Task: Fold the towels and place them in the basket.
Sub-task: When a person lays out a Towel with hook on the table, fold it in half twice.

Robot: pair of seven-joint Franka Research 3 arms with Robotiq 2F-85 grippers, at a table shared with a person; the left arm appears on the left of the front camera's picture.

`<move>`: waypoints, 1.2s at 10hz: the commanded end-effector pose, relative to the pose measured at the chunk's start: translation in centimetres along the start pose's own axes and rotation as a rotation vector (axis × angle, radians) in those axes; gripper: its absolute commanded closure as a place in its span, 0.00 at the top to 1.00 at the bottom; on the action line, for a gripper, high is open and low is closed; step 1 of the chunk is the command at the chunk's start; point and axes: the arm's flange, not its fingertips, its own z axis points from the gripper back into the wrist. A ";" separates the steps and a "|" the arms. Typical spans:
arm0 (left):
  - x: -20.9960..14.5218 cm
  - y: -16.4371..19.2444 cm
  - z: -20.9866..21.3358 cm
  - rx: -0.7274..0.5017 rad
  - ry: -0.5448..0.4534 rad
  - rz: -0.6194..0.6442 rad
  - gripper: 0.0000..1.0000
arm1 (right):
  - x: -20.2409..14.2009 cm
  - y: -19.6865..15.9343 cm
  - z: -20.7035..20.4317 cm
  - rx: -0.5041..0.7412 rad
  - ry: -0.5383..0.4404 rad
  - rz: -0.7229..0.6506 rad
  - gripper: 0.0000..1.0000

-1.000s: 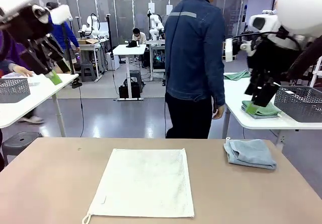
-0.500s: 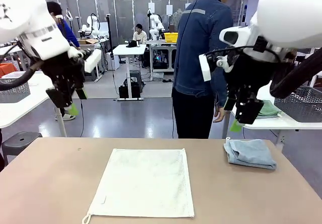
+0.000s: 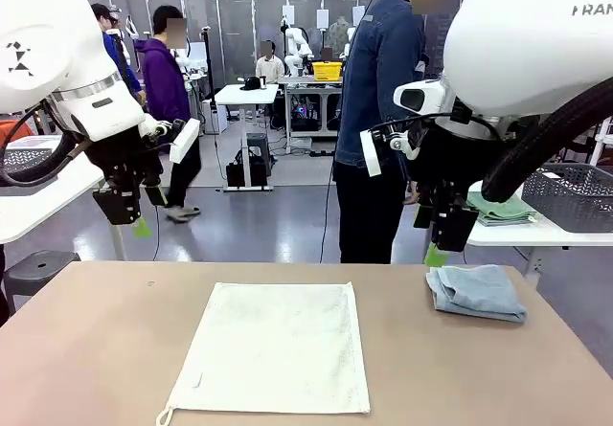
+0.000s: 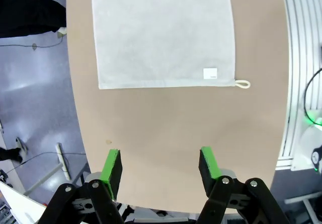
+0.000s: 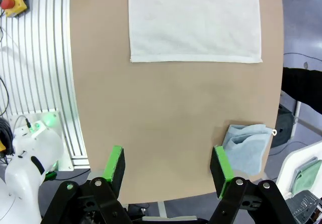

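Cream towel (image 3: pixel 273 347) lies flat on the surface (image 3: pixel 96 349), blue towel (image 3: pixel 476 292) bunched right of it, left pincer (image 4: pixel 160 166) and right pincer (image 5: pixel 168 166) hovering released either side; its folding looks unstarted, needing both lowered onto its corners.

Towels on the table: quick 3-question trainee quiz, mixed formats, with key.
1. True or false: the cream-white towel lies spread flat on the table.
2. The blue-grey towel is: A) on the cream-white towel; B) bunched at the table's far right, apart from it; C) in a gripper.
3. Fill in: the left gripper and right gripper both have jaws ____.
Key: 1 true; 2 B; 3 open.
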 end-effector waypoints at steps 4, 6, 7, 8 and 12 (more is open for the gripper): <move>0.2 0.0 0.2 0.003 -0.002 -0.018 0.78 | -0.3 0.4 0.3 -0.007 -0.003 0.008 0.85; 0.4 -0.1 0.1 -0.002 -0.008 -0.010 0.78 | -0.1 0.2 0.4 -0.008 -0.004 0.001 0.85; 1.1 -1.3 -0.2 -0.002 -0.004 -0.001 0.78 | 0.6 1.2 0.0 0.004 0.024 0.011 0.85; 1.6 -2.4 -0.6 -0.015 -0.018 0.008 0.78 | 1.2 1.8 -0.7 0.018 0.019 0.015 0.85; 3.0 -7.4 -4.3 -0.085 0.010 0.058 0.78 | 3.1 4.4 -4.7 0.029 0.033 -0.050 0.85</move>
